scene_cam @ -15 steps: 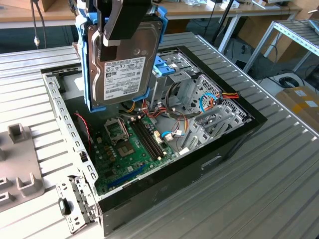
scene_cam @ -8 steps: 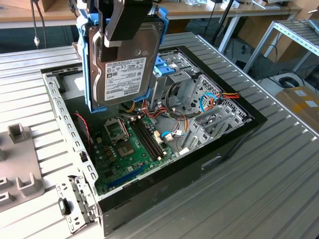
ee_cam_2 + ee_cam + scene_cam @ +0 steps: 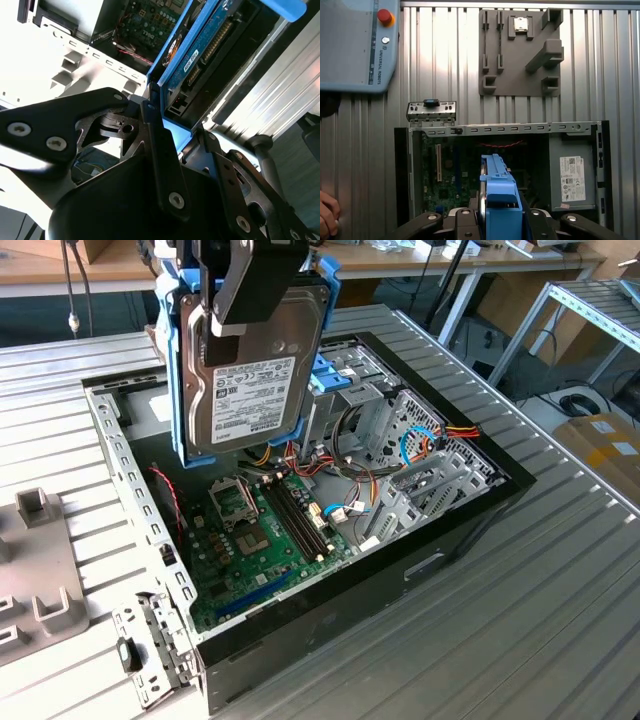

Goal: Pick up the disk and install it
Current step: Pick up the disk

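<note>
— Tool [image 3: 238,322] state?
— Closed on the disk [image 3: 255,390]. Its fingers [image 3: 159,150] clamp the flat faces, as both wrist views show.
— Where is the disk?
— Held upright in the air, label towards the exterior camera, over the open computer case [image 3: 420,575] on the bench [image 3: 540,630]. In the exterior view it hangs at about 11 o'clock from the motherboard [image 3: 250,540].
— Anything else?
— A person's hand [image 3: 327,216] lies on the bench, well apart from the case.
</note>
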Action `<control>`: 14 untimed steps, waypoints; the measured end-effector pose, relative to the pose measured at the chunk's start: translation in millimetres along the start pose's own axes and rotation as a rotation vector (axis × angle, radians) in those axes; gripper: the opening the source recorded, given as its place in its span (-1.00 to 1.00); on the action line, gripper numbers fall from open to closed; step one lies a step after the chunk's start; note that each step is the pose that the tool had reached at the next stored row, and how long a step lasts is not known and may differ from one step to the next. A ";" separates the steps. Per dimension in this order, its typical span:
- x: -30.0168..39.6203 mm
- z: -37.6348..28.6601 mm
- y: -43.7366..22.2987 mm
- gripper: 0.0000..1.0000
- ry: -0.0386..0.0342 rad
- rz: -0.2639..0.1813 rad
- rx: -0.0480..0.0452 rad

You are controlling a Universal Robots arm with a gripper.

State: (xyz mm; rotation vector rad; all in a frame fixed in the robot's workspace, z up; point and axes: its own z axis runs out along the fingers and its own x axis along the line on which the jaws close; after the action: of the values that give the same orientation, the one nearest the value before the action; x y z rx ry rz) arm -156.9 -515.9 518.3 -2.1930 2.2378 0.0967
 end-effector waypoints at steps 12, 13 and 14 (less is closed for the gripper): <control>1.3 0.6 -5.8 -0.26 0.0000 0.000 0.0000; 1.4 0.7 -6.1 -0.26 0.0000 0.000 0.0000; 1.4 0.7 -6.5 -0.26 0.0000 0.000 0.0000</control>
State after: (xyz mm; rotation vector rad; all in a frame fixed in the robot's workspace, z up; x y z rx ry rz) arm -150.5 -517.5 517.3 -2.1930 2.2377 0.0967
